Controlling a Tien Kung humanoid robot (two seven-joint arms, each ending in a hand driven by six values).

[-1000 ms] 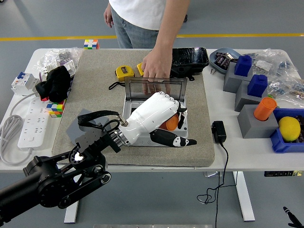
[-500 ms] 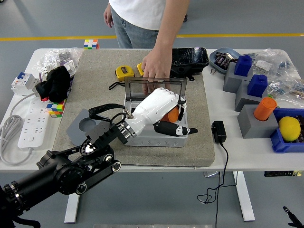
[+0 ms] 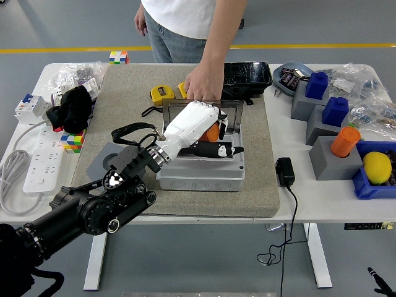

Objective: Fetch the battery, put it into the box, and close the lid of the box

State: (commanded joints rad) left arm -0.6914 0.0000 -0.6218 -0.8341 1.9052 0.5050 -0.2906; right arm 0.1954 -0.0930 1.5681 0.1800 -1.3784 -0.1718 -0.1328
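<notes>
Legible markings: none.
No text, brand, number or sign can be read on any item on the tabletop [image 3: 322, 207]. The yellow tape measure [image 3: 160, 94] carries a dark label, and the packets in the clear bags [image 3: 76, 77] at the far left corner carry print, but both are too small to read.

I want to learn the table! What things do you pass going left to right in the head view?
White power strip → black cloth → yellow tape measure → grey box → black charger → orange cylinder → yellow lemon.
</notes>
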